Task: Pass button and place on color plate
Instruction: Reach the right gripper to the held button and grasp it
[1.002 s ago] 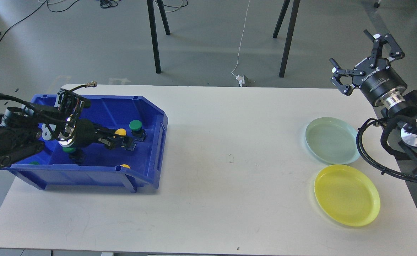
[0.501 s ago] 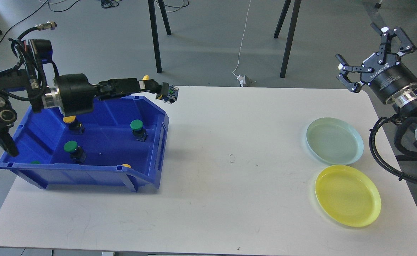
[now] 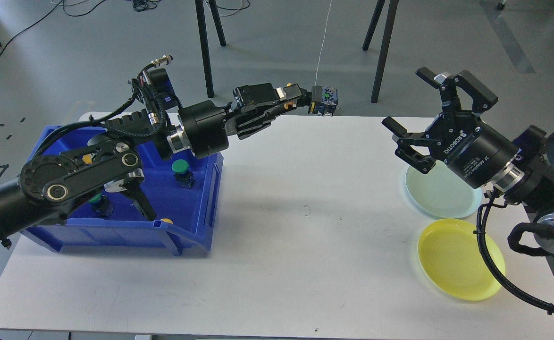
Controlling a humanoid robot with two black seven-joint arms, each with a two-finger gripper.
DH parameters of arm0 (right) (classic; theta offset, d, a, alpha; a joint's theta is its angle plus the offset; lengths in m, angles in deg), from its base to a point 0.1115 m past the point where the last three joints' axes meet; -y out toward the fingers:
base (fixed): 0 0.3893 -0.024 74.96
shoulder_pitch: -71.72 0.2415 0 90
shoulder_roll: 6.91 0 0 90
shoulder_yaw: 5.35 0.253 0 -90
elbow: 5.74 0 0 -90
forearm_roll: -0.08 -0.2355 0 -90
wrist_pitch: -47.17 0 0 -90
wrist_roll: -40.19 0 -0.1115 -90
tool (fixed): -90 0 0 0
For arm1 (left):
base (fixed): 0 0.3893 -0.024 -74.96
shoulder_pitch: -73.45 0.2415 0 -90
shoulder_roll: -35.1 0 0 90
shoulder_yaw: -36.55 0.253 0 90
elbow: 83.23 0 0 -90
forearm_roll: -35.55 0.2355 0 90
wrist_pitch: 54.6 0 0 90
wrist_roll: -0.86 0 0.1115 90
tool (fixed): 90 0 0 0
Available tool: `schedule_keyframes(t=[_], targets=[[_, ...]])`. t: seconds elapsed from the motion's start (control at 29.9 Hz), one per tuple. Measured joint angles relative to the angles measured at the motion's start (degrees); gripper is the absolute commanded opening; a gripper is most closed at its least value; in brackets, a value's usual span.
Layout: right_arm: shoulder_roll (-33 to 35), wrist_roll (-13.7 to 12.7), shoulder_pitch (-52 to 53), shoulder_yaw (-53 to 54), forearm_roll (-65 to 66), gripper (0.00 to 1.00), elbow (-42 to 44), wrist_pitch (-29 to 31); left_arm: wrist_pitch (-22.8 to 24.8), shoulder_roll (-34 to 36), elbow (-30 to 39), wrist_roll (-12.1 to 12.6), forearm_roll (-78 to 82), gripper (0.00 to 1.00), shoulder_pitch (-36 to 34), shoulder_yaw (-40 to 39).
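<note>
Left gripper (image 3: 309, 100) — clenched on a yellow-capped push button (image 3: 323, 100), held out level above the far edge of the table (image 3: 277, 245), the button's dark contact block facing right and only a sliver of yellow cap visible at the fingers. Right gripper (image 3: 427, 100) — released, fingers spread wide, raised over the right side of the table and well apart from the button.

Step in hand, as judged: the hand-over, with the button presented mid-air and not yet received. The next move calls for the right gripper to close the gap, align its spread fingers around the contact block, and clamp before the left lets go.

Materials:
- Blue bin (image 3: 211, 189) — moulded plastic, open front, holding green buttons (image 3: 180, 166).
- Yellow plate (image 3: 461, 264) — glossy, round, shallow rim; the matching target.
- Pale green plate (image 3: 440, 193) — same form, partly behind the right gripper.
- Table — matte white, rounded corners.
</note>
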Motion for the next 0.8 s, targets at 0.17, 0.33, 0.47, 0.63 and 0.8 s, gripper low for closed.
schedule_keyframes(t=[0.17,0.33,0.47,0.63,0.8], targets=[[-3.0,0.2,0.7,-1.4,1.4,1.00,0.1,-0.2,0.4,-0.1,0.0,0.0,0.0,0.03,0.2,-0.2],[-4.7,-0.1,5.4,-6.2,3.1,1.00,2.1,-0.2,0.5,-0.2,0.0,0.0,-0.1,0.03,0.2,-0.3],[-6.6,-0.1,9.6,-9.6,3.2,0.99,4.1,-0.2,0.5,-0.2,0.0,0.0,-0.1,0.03,0.2,-0.3],[-9.2,0.0,11.3,-10.2,3.2,0.95,6.2,-0.6,0.5,-0.2,0.0,0.0,-0.1,0.03,0.2,-0.3],[-11.2,0.0,11.6,-10.4,3.3,0.90,7.5,-0.8,0.5,-0.2,0.0,0.0,-0.2,0.03,0.3,-0.3]])
